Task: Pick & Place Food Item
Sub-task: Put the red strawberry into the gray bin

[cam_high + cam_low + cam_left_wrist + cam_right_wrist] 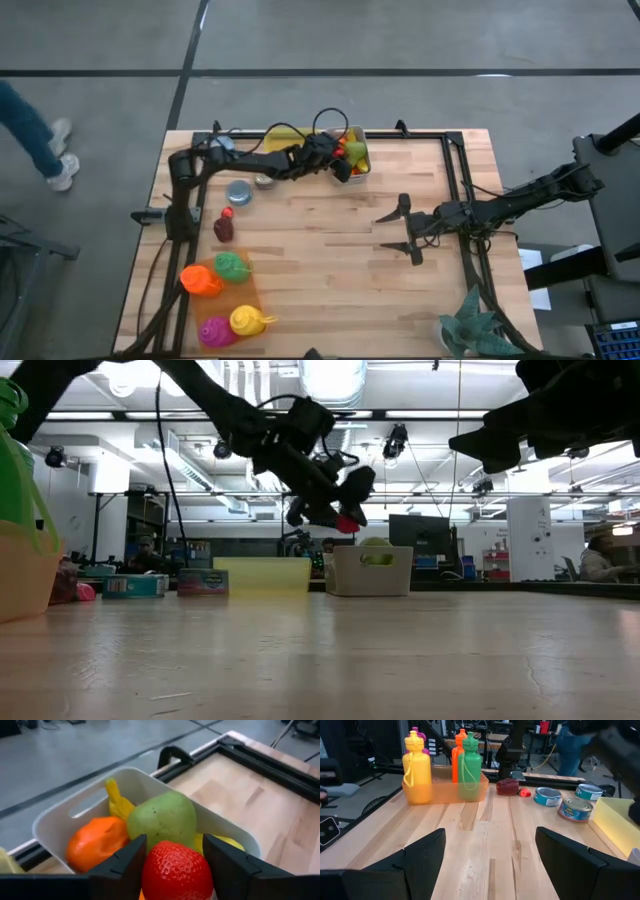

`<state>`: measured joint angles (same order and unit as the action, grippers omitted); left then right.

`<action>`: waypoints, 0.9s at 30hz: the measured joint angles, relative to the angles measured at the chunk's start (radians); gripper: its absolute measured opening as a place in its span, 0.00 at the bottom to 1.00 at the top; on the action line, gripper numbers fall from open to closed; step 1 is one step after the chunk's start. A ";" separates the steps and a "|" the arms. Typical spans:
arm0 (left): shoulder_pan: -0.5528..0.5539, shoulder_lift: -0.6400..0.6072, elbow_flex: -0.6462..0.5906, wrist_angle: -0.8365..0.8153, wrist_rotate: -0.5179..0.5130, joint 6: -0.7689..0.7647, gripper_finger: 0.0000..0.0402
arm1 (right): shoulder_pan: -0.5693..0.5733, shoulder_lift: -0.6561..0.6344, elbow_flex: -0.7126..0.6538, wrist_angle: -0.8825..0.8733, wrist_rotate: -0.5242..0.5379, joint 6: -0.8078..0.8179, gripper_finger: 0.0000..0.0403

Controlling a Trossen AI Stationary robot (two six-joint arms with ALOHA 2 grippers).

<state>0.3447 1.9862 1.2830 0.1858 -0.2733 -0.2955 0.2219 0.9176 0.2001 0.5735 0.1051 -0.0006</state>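
A red strawberry (176, 870) sits between the fingers of my left gripper (342, 166), which is shut on it at the far side of the table. Just beyond stands a white bin (55, 822) holding a green pear (162, 817), an orange fruit (95, 840) and yellow pieces. In the low view the strawberry (347, 523) hangs in the air above the bin (370, 572). My right gripper (383, 232) waits open at the right of the table, nothing between its fingers. My left gripper pinches the strawberry's two sides (150, 870) between its two fingers (122, 865). The fingers slant downward toward the bin. The strawberry is lifted clear of the table, its tip toward the pear.
Several coloured bottles stand in an orange tray (225, 295) at the near left. Three cans (240, 192) and a dark red item (223, 228) lie left of centre. A yellow tray (285, 135) sits beside the bin. The middle of the wooden table (320, 260) is bare.
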 joint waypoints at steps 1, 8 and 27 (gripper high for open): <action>0.001 0.014 0.014 -0.012 0.005 -0.001 0.47 | 0.000 0.000 0.000 0.000 0.000 0.000 0.76; -0.003 0.027 0.071 -0.082 0.015 0.001 0.44 | 0.000 0.000 0.000 0.000 0.000 0.000 0.76; -0.003 0.027 0.070 -0.183 0.117 0.008 0.52 | 0.000 0.000 0.000 0.000 0.000 0.000 0.76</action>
<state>0.3419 2.0132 1.3533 0.0031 -0.1562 -0.2871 0.2219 0.9180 0.2001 0.5735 0.1051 -0.0006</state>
